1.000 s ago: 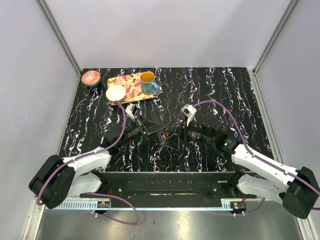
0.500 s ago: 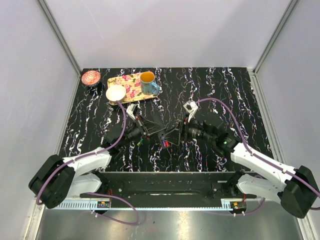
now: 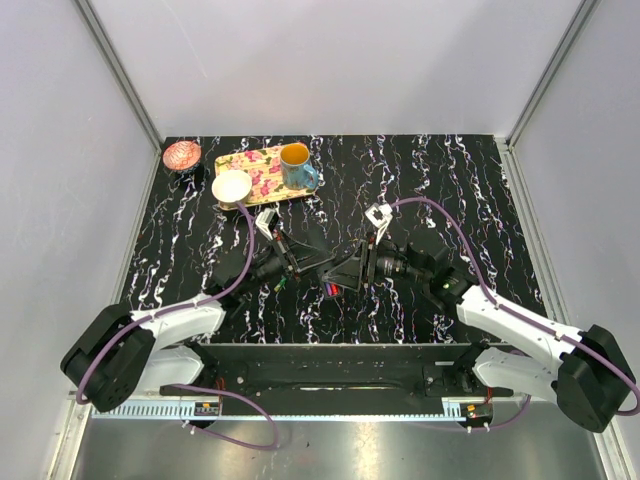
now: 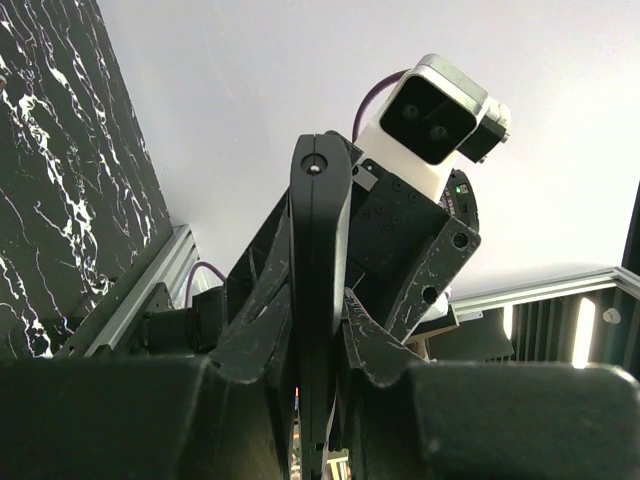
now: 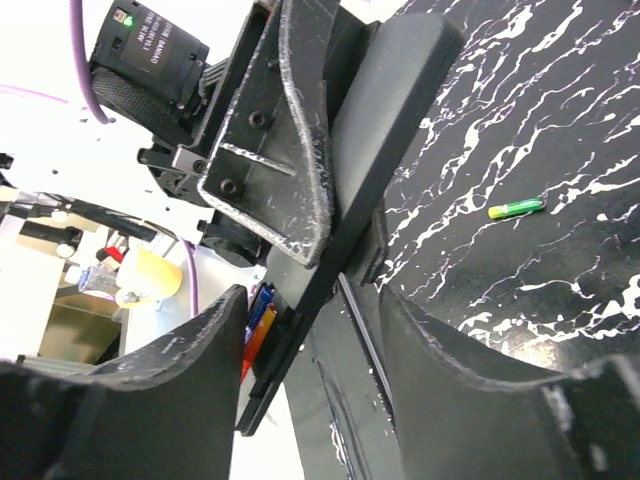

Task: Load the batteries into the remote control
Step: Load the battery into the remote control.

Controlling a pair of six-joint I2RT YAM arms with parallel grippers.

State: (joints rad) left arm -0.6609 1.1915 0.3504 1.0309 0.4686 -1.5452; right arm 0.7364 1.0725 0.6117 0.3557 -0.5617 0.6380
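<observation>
Light, stiff, slick remote [image 5: 385,150], pinched by left gripper [image 4: 318,400]; right gripper [image 5: 312,340] open. Hold flat faces, clear of batteries [image 5: 258,312].

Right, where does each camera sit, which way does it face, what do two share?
Top external: overhead behind the bases, facing down at the table; left arm, right arm.
Left wrist: looks up along the remote control at the right gripper; own fingers.
Right wrist: faces the left gripper, a battery beyond; own fingers.
Shared: the remote control.
</observation>
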